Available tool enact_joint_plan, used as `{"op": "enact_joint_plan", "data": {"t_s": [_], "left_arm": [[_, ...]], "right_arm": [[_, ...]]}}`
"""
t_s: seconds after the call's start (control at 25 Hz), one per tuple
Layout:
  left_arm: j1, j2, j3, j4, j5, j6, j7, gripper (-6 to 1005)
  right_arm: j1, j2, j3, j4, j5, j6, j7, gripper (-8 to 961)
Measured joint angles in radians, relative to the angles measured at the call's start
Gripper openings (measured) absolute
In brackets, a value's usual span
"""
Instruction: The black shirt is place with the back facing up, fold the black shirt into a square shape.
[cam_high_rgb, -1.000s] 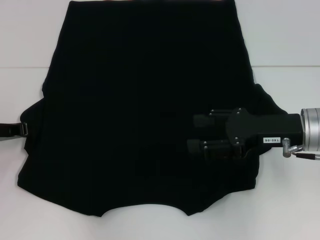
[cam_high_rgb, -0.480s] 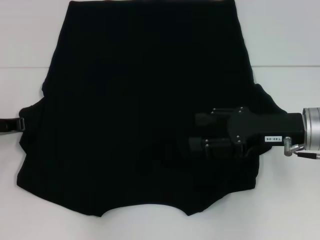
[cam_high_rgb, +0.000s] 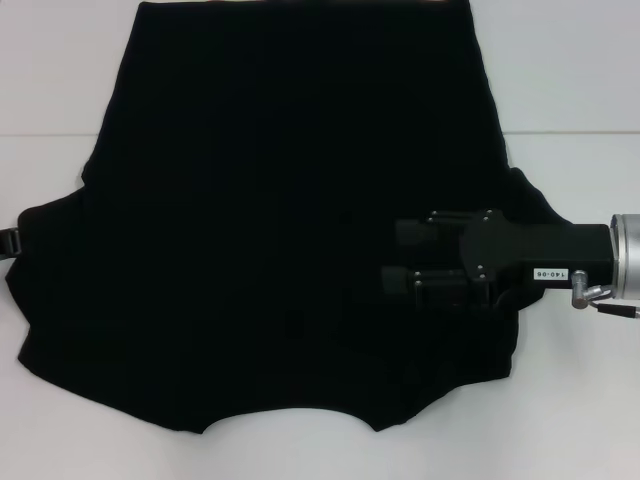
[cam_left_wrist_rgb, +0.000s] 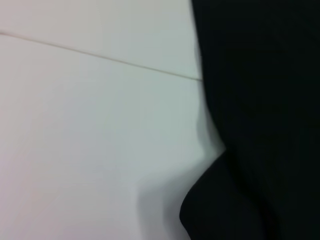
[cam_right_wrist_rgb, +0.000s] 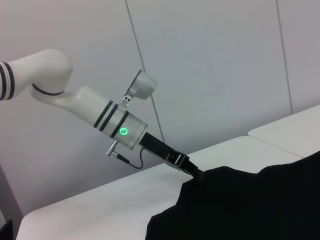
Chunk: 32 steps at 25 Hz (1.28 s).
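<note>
The shirt (cam_high_rgb: 290, 220) fills most of the table (cam_high_rgb: 570, 70), spread flat and dark, no lettering showing, its hem at the far edge and its curved neckline at the near edge. And there is the change: the left sleeve, which a second ago lay bunched close to the body, has now been drawn out to the left, so the near-left corner reaches further across the table. That flattens the cloth and squares it up, which looks like preparation for a first fold rather than a fold itself; no layer has been turned over yet.

The right gripper (cam_high_rgb: 392, 257) is held well above the near-right part of the shirt, having drifted a touch to the right, its two fingers apart with no cloth seen between them.

The left gripper (cam_right_wrist_rgb: 196, 173) is at the left sleeve's edge, its tip buried in the cloth; it is clamped shut.

No containers are anywhere on the table.
</note>
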Motion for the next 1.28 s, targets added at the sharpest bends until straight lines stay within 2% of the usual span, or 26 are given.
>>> {"op": "enact_joint_plan", "data": {"t_s": [1.28], "left_arm": [[0.053, 0.006, -0.07, 0.057, 0.0, -0.025, 0.0, -1]], "right_arm": [[0.013, 0.009, 0.001, 0.003, 0.014, 0.02, 0.0, 706]]}}
